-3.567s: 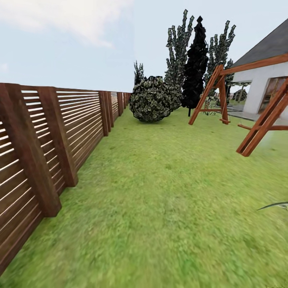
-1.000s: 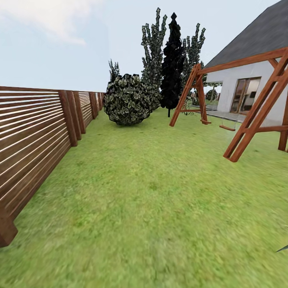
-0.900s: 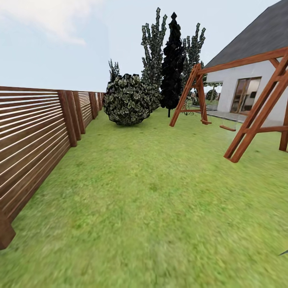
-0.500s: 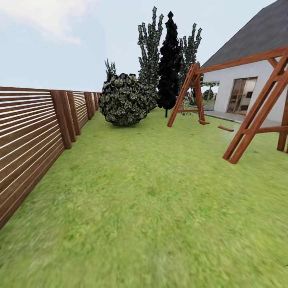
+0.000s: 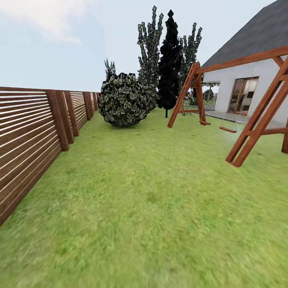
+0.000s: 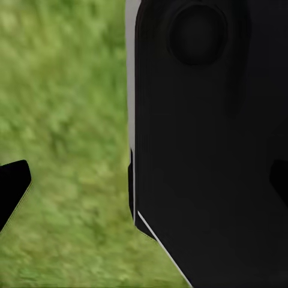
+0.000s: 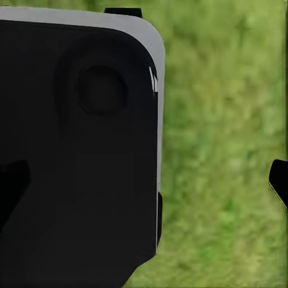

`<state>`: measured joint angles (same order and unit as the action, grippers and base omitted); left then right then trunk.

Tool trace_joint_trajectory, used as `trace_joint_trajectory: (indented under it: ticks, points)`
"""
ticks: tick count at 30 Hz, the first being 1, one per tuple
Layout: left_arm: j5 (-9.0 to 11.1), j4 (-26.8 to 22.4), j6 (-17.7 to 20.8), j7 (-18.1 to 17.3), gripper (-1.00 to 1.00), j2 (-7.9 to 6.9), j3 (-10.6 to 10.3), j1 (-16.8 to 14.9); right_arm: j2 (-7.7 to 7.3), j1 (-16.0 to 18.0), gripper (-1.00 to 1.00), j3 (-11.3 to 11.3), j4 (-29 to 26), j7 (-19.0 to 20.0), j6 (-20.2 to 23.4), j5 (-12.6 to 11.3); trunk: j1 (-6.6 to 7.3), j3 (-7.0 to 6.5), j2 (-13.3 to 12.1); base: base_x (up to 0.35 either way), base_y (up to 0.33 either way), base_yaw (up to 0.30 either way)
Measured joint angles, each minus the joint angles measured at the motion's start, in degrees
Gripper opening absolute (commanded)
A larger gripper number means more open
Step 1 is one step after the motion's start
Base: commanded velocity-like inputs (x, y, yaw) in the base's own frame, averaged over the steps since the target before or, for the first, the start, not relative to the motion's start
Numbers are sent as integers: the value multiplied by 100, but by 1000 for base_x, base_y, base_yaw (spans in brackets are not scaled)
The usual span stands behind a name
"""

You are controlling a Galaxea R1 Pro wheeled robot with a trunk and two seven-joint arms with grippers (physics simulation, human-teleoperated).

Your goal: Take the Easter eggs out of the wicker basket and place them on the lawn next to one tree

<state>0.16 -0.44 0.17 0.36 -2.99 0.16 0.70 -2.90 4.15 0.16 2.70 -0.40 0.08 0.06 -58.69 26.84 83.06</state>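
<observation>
The Easter eggs and the wicker basket are out of view. The lawn stretches ahead of me in the head view. At its far end stand tall trees with speckled green crowns, and a darker tree with a thin trunk stands beside them. My left gripper hangs over grass beside a black part of my own body, one fingertip at the picture's edge, jaws wide apart and empty. My right gripper is likewise open over grass, with a fingertip at the edge.
A brown slatted fence runs along the left. A low round bush sits in front of the trees. A wooden swing frame stands at the right, with a white house behind it.
The camera has moved forward along the fence and turned a little, so the near fence posts have dropped out of view. The thin grey shape at the lower right edge is gone.
</observation>
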Motion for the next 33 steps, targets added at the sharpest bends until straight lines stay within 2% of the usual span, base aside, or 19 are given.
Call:
trace_joint_trajectory:
  ticks: [7, 14, 33]
  points:
    - [0, 1, 0, 1, 100, 0, 0, 0, 0, 0, 100, 0, 0, 0, 0, 1, 0, 0, 0, 330, 0, -5]
    - [0, 2, -1, -1, 100, 0, 0, 0, 1, 0, 100, 0, 0, 0, -3, -5, 0, 0, 0, 330, 0, -152]
    - [0, 2, -1, -1, 100, 3, 0, 0, 9, 0, 100, -1, 0, 0, 1, -5, 0, 0, 0, 330, 0, -4]
